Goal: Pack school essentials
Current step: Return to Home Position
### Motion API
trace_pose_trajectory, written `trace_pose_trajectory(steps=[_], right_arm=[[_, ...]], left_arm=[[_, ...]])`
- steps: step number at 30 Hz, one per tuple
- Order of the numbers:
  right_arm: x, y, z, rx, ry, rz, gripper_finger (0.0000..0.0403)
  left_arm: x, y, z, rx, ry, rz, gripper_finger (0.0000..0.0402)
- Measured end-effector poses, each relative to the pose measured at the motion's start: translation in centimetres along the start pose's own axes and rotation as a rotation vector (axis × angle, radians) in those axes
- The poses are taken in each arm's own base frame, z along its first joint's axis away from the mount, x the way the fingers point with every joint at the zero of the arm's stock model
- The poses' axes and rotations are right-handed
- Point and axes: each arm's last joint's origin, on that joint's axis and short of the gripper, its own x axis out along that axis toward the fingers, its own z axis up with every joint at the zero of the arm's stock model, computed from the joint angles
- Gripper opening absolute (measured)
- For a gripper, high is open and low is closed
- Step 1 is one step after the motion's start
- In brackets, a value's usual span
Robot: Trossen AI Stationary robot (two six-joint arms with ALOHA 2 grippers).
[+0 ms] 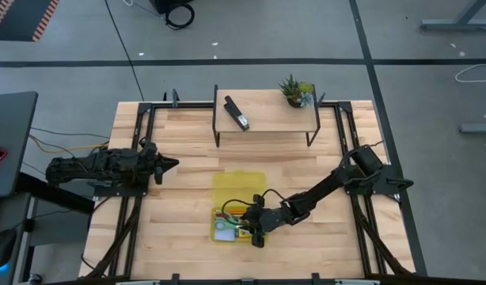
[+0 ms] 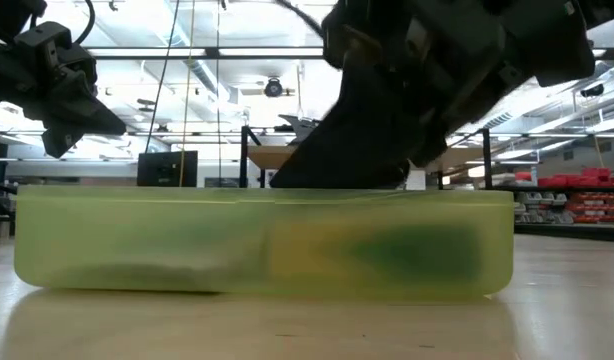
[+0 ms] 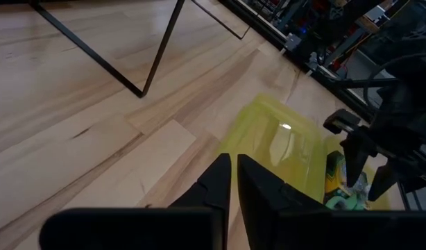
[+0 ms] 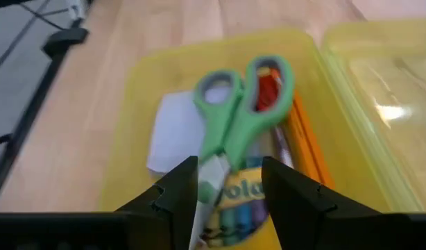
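Yellow case [image 2: 267, 240] nearest low cam, its wall filling the view; lid [image 1: 240, 184] lay open flat on far side.

L side of table: left gripper [image 1: 168, 165] parked well apart from case, fingers closed together, holding nothing.

Centre: green-handled scissors [image 4: 241, 104] lay in case atop crayon box [image 4: 244, 201], w/ notepad [image 4: 173, 132] beside and orange pencil [image 4: 307, 139] along opposite wall. Scissors' long axis ran straight out from right gripper [image 4: 227, 184], handles at far end, blade end under the gap.

R gripper fingers were spread, gripping nothing. R arm stretched low from R base, wrist pitched down over case.

Judged: packing done; R arm needs straight lift clear of rim.
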Motion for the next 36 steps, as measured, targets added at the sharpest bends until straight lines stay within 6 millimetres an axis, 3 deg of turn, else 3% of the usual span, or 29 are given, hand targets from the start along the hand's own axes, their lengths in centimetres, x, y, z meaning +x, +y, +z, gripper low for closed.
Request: trace_pose_trajectory(steps=[15,20,26,29,36], right_arm=[[-1.6,-2.6,3.5,-0.144,-0.001,-0.04,0.0196],[-3.0,-3.9,5.3,-0.194,-0.006,-0.076,0.0196],[-6.9,-4.6,8.6,-0.244,-0.148,-0.064,0.0196],[-9.3,-5.8,8.6,-0.233,-0.202,-0.068,0.0196],[-15.8,-8.9,6.5,-0.154,-0.333,-0.07,0.0196]], left_arm=[[0.0,0.0,0.0,0.0,0.0,0.0,0.0039],[0.0,0.0,0.0,0.0,0.0,0.0,0.0034],[0.0,0.0,0.0,0.0,0.0,0.0,0.0028],[0.0,0.0,0.0,0.0,0.0,0.001,0.0032],[0.0,0.0,0.0,0.0,0.0,0.0,0.004]])
